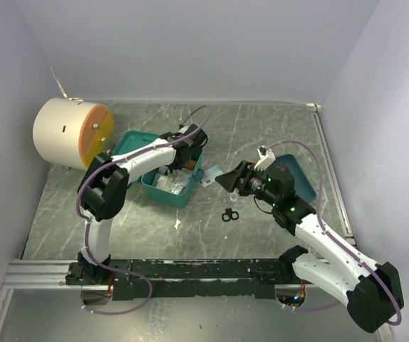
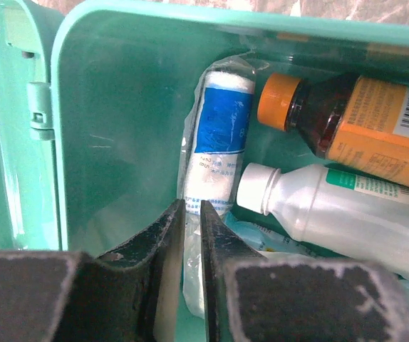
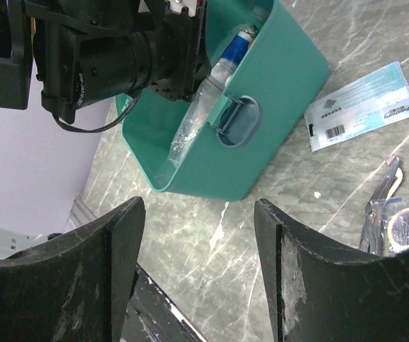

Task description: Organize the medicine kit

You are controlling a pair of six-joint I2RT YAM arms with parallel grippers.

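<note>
medicine kit (image 2: 119,142) — amber bottle (image 2: 311,117), orange barcoded label | print unreadable

**Glossy plastic on a polished counter**

The medicine kit (image 3: 276,107) is smooth teal plastic with a soft gloss. Inside, a gauze roll (image 2: 219,135) sits in crinkly clear film, beside an amber see-through bottle (image 2: 318,117) with a paper label and a milky plastic bottle (image 2: 347,214). The counter (image 1: 276,122) looks like polished marbled stone. The right pincer (image 3: 199,228) is matt black, rough and scuffed.
</note>
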